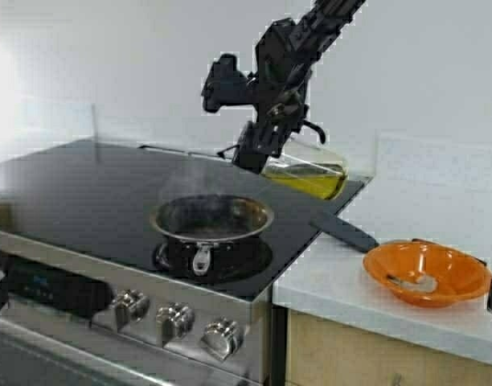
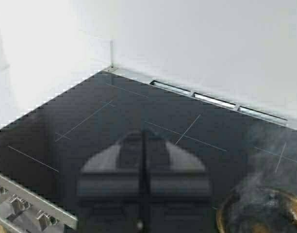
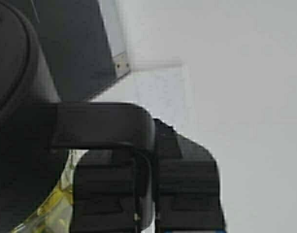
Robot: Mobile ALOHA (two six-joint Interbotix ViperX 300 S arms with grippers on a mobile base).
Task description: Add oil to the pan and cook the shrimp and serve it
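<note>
— Where did the pan (image 1: 211,219) sit?
— Steaming on the glass cooktop (image 1: 85,193). Behind it the right tool (image 1: 258,153) clamped the handle of the tilted oil (image 1: 310,182) jug.
— The left tool (image 2: 143,165)?
— Closed, empty, over the cooktop. The shrimp (image 1: 415,281) lay in the orange bowl (image 1: 451,273) on the surface (image 1: 350,293) beside.

We see a black glass cooktop (image 1: 93,193) set in a stainless-steel stove whose front carries three round metal knobs (image 1: 175,320) in a row. To its right lies a white countertop (image 1: 439,209) over a pale wooden cabinet front (image 1: 350,354). An orange bowl (image 1: 427,272) sits on that counter near the front edge, and a dark flat utensil (image 1: 344,232) lies across the seam between stove and counter. A plain white wall (image 1: 109,56) runs behind everything.
</note>
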